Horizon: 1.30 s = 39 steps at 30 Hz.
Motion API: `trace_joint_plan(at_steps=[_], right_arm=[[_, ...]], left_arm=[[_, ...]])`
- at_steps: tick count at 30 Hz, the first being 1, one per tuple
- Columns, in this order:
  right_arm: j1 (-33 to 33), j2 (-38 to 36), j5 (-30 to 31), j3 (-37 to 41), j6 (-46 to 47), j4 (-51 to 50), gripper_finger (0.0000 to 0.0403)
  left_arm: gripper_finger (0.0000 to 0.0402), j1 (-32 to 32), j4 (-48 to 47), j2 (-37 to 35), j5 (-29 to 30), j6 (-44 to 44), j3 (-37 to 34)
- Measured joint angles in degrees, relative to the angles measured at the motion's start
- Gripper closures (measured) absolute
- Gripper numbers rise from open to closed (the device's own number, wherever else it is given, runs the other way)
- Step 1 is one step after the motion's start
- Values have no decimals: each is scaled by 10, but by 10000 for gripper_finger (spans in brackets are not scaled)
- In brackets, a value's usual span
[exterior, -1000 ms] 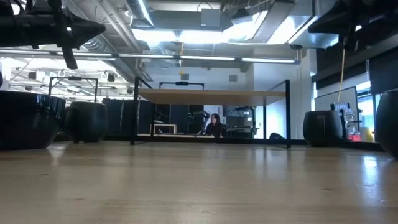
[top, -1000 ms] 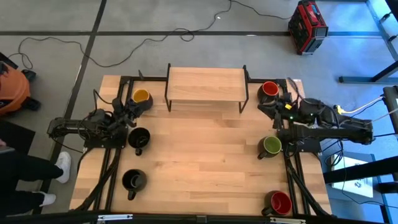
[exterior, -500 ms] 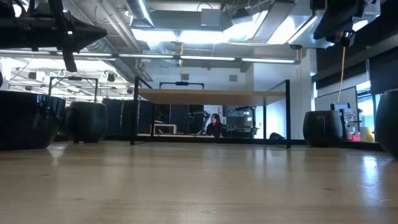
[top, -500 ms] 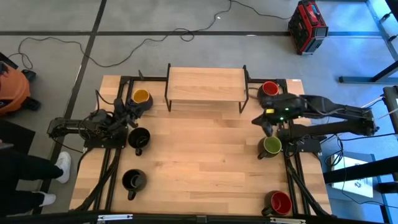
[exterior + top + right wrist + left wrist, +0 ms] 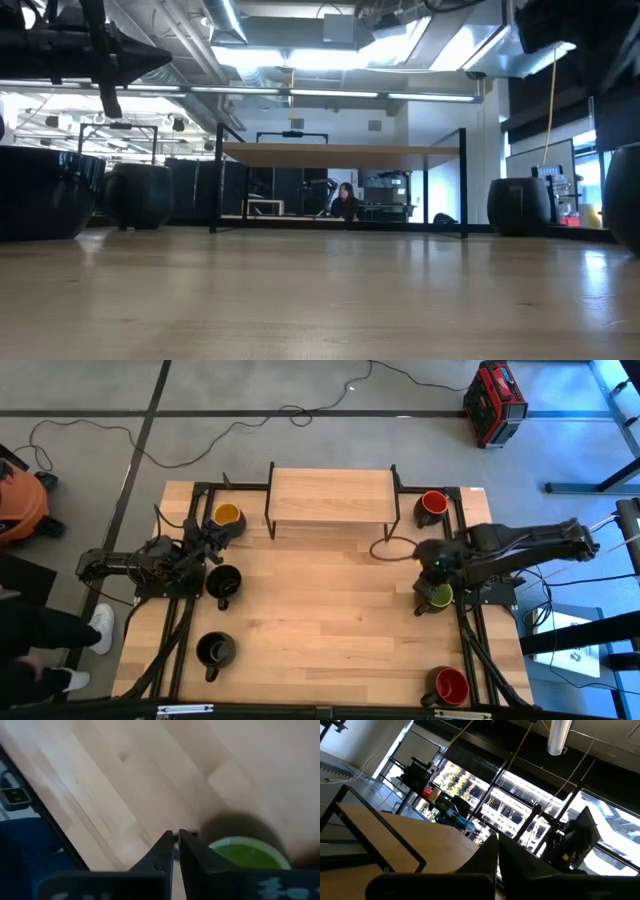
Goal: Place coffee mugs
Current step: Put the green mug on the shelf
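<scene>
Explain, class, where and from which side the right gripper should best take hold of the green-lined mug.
Probably the rim wall. The green-lined mug stands upright, mouth open, on the table, with its handle toward the table's front-left. The right gripper hovers just behind it, fingers nearly together. Open, descend from above, one finger inside and one outside, away from the handle.

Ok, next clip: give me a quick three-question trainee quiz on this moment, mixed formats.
1. True or false: the right gripper is above the green-lined mug, fingers nearly together.
2. Multiple choice: where is the yellow-lined mug? A) on the wooden shelf B) on the table beside the shelf's left end C) in the left gripper
3. How many mugs stand on the table, counting the two black-lined mugs and the two red-lined mugs?

Key: 1 true; 2 B; 3 six.
</scene>
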<state>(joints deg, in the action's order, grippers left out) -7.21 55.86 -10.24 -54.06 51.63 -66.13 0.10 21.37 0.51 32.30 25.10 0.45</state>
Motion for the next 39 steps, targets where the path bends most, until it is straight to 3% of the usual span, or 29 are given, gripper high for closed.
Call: trace_joint_plan(at_steps=[7,10,20,25,39], right_arm=[[-61,7,3,1,126,-41,383],[-68,7,8,2,159,-56,365],[-67,15,39,20,216,-64,206],[-67,28,21,45,226,-55,159],[-67,63,1,74,227,-34,184]], left_arm=[[395,0,-4,0,3,-1,0],[395,0,-4,0,2,-2,0],[395,0,-15,0,-1,-1,0],[395,0,-15,0,-2,-1,0],[395,-1,-28,0,-2,3,0]])
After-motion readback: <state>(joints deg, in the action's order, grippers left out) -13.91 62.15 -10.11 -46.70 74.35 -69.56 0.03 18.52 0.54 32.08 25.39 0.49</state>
